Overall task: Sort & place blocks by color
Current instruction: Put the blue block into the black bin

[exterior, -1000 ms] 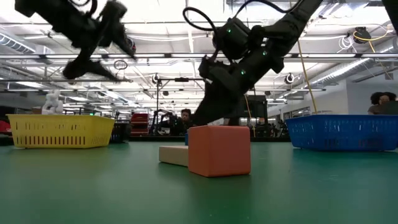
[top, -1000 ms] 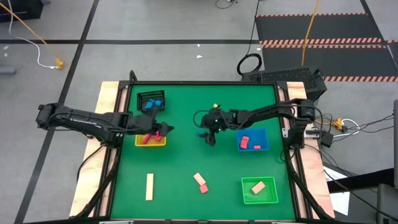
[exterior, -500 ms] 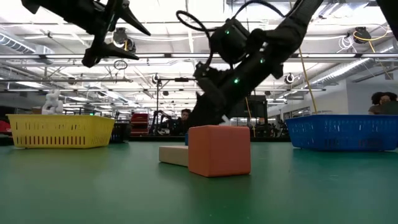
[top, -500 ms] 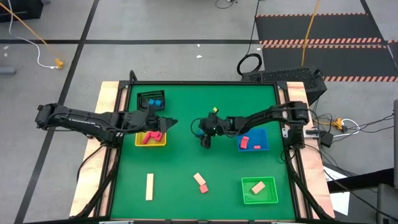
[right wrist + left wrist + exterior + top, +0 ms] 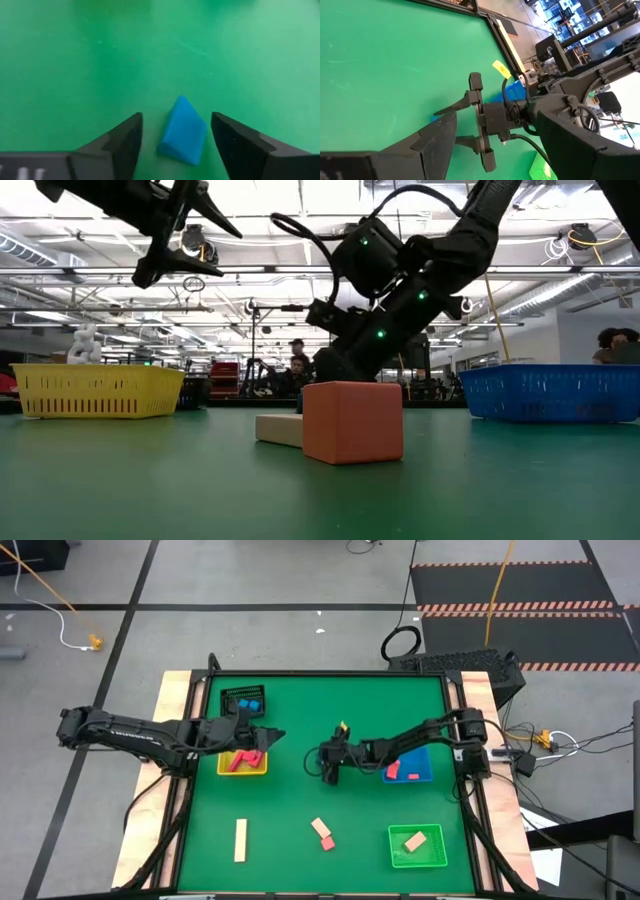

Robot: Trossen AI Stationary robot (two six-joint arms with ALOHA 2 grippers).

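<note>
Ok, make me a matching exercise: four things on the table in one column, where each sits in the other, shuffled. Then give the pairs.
Things
1. blue block
2. tan bar
3. two red blocks
4. left gripper

Places
A. inside the blue tray
B. raised over the yellow tray
C. on the mat between the right gripper's open fingers
D. alone on the mat's near left part

Pairs: 1-C, 2-D, 3-A, 4-B

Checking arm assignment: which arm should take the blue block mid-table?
Right. Its pincer is open and straddles the blue block on the mat. The left pincer hangs open above the yellow tray, away from it.
</note>
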